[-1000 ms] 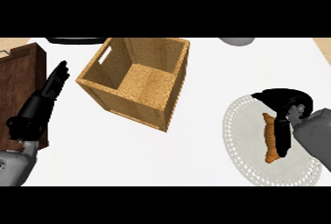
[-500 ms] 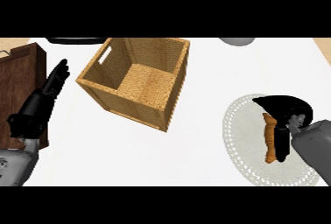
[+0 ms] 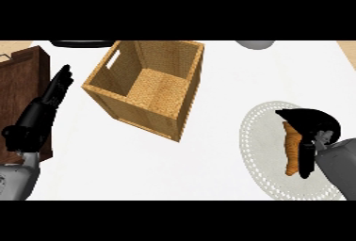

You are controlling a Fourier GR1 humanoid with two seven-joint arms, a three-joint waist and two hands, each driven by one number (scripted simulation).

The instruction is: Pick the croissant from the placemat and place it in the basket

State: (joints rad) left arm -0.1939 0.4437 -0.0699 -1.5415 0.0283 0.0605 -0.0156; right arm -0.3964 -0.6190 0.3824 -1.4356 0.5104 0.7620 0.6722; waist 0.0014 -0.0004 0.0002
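An orange-brown croissant (image 3: 293, 149) lies on the round pale lace placemat (image 3: 262, 155) at the right. My right hand (image 3: 314, 126) is curled over the croissant's right side, fingers arched above its top end and thumb along its lower edge. The wicker basket (image 3: 147, 87) stands left of centre, open and with nothing in it, well apart from the placemat. My left hand (image 3: 43, 108) rests at the left edge, fingers straight and pointing up, holding nothing.
A dark brown wooden board (image 3: 24, 77) lies under the left hand at the left edge. A black object (image 3: 82, 44) and a grey bowl (image 3: 254, 44) show at the counter's far edge. White counter (image 3: 215, 94) separates basket and placemat.
My right hand has moved a little toward the front and right, the fingers arching over the croissant's top end. The croissant has not moved. The left hand has barely moved.
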